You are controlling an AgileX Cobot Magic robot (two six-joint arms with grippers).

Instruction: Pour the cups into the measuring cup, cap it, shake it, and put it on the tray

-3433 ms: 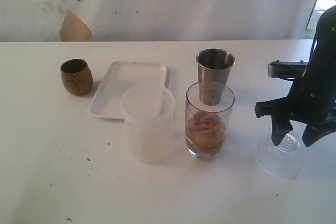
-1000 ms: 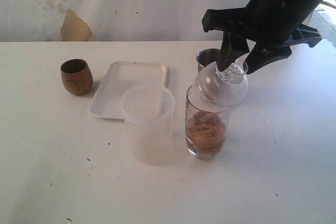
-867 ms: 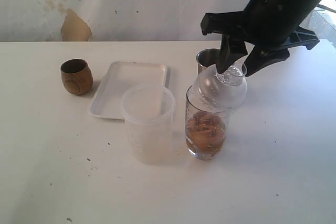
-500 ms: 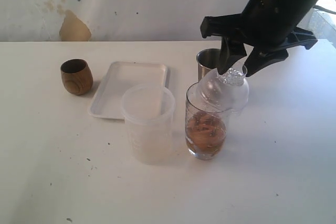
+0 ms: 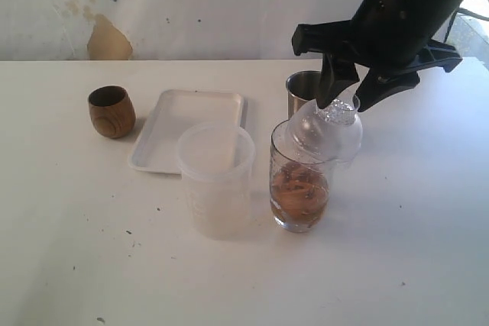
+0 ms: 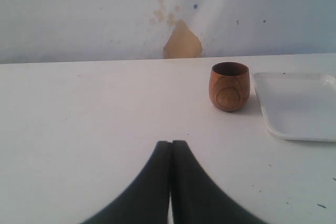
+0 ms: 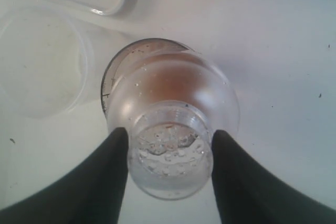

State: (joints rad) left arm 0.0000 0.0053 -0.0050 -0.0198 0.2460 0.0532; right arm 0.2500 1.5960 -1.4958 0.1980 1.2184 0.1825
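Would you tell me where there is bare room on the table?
Bare: the front strip before the jug and tumbler, left of the wooden cup, and right of the tumbler. Crowded: tray, jug, tumbler and steel cup mid-table.

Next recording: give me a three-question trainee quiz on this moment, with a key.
1. True or false: the left pincer is shut and holds nothing.
2. What does the right pincer grip? A) the clear domed cap B) a spoon C) nothing
3. Fill in: the measuring cup holds ___-coloured contents.
Key: 1 true; 2 A; 3 brown.
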